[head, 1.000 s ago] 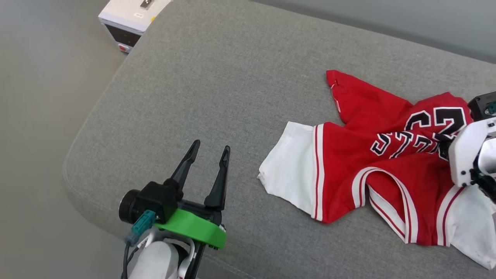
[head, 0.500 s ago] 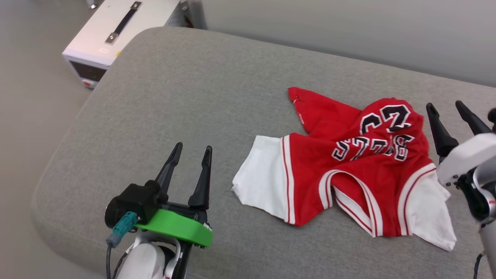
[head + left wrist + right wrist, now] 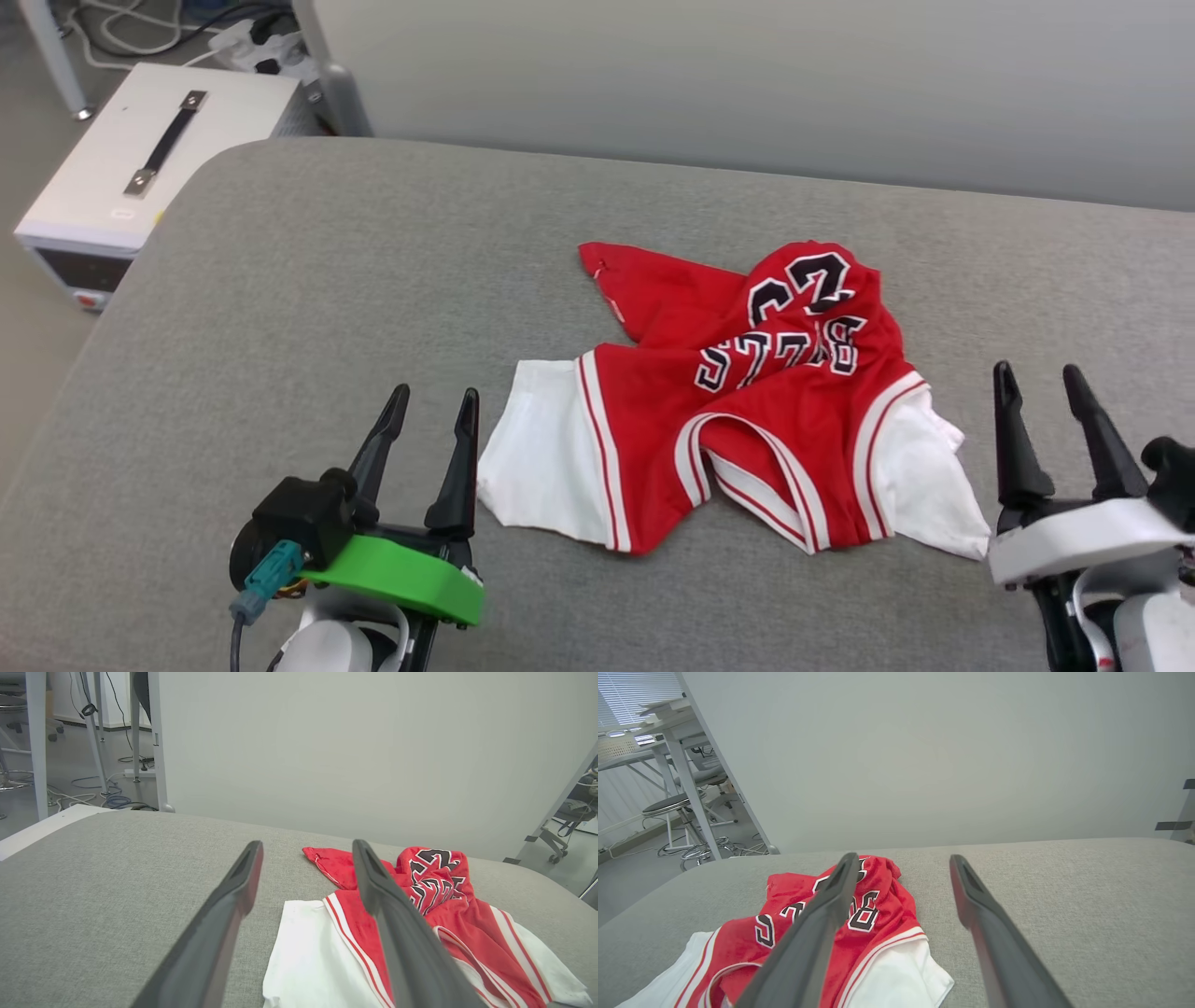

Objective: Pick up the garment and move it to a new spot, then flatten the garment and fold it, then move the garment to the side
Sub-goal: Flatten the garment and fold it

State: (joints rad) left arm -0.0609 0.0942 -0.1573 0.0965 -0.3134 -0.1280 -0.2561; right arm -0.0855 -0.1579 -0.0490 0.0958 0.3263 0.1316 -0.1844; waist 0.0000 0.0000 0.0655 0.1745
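Observation:
The garment point(image 3: 738, 411) is a red jersey with white sleeves, striped trim and black lettering, lying crumpled in the middle of the grey cushioned surface point(image 3: 327, 280). It also appears in the left wrist view as the garment point(image 3: 420, 905) and in the right wrist view as the garment point(image 3: 784, 933). My left gripper point(image 3: 434, 406) stands open just left of the white sleeve, holding nothing. My right gripper point(image 3: 1038, 383) stands open to the right of the other sleeve, also empty. In the wrist views the left gripper point(image 3: 306, 851) and right gripper point(image 3: 903, 863) show spread fingers.
A white box with a black handle point(image 3: 140, 177) stands on the floor at the surface's far left corner. Cables point(image 3: 177, 28) lie behind it. A pale wall point(image 3: 747, 84) runs along the back. Desk legs and stools point(image 3: 677, 807) stand farther off.
The head camera has shifted, so the whole scene now sits lower and more to the left. My right gripper has drawn back from over the garment to its right side, open.

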